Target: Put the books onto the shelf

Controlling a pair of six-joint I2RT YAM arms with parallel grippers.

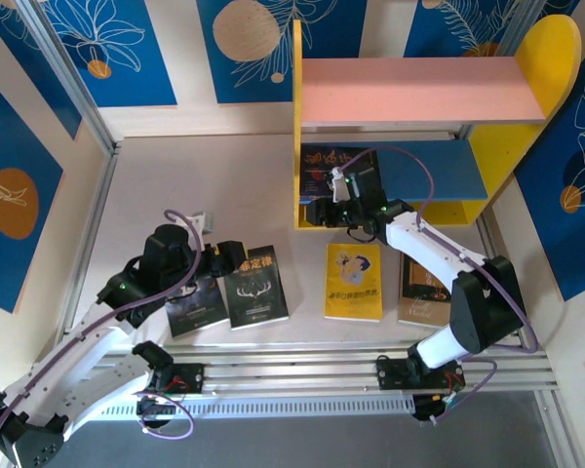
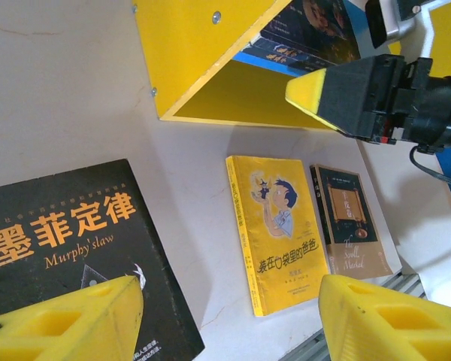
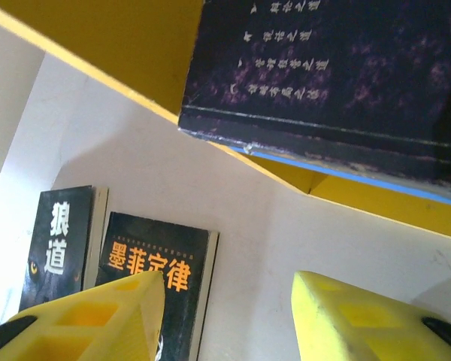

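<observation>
Starting at one o'clock on the table [image 1: 244, 185]: the shelf [image 1: 551, 54], rigid, pink board over blue lower board [image 1: 439, 171]. Resting on that blue board, at its left end: one dark book [image 1: 330, 168], long axis hard to judge under the upper board. Lying flat, covers up, long axes six-to-twelve, title tops toward twelve:
- Murphy's law book [image 1: 256, 286] and a second dark book [image 1: 197, 304] at seven
- yellow cartoon book [image 1: 354, 281] at five
- brown book [image 1: 414, 297] at four

Judged thin, light, floppy, glossy; best pinched along a free long edge. Right gripper [image 3: 225, 301] at the shelf's front, jaws apart, empty. Left gripper [image 2: 229, 316] over the dark pair, likewise apart, empty.
</observation>
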